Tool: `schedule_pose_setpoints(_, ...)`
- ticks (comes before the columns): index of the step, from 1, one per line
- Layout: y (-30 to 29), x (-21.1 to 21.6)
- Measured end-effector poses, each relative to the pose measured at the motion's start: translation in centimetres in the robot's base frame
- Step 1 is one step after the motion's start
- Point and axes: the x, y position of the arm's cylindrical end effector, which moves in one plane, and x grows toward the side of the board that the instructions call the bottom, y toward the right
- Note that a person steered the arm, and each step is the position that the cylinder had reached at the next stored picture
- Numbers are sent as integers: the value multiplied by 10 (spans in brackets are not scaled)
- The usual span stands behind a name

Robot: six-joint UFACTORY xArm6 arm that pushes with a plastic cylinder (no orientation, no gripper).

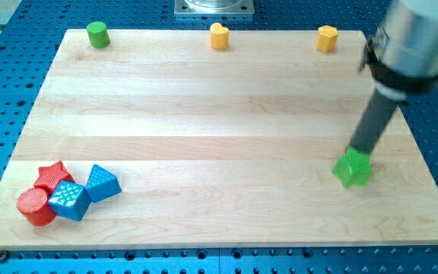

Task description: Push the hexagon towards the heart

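Observation:
A yellow hexagon block [326, 37] sits near the view's top right on the wooden board [219, 114]. A yellow heart block [219, 36] sits at the view's top centre, to the left of the hexagon. My tip [358, 151] is at the view's lower right, far below the hexagon, touching the upper edge of a green block [353, 169]. The rod slants up to the arm at the view's top right.
A green cylinder [96, 34] stands at the view's top left. At the view's lower left cluster a red star [52, 175], a red cylinder [35, 207], a blue cube [70, 200] and a blue block [103, 183].

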Motion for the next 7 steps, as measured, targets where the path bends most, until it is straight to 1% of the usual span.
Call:
schedule_pose_setpoints(1, -21, -27)
schedule_pose_setpoints(2, -75, -15)
schedule_pose_setpoints(3, -29, 8)
schedule_pose_setpoints(4, -12, 15)
schedule_pose_setpoints(5, -9, -46)
schedule_pose_setpoints(6, 59, -138)
schedule_pose_setpoints(7, 96, -216)
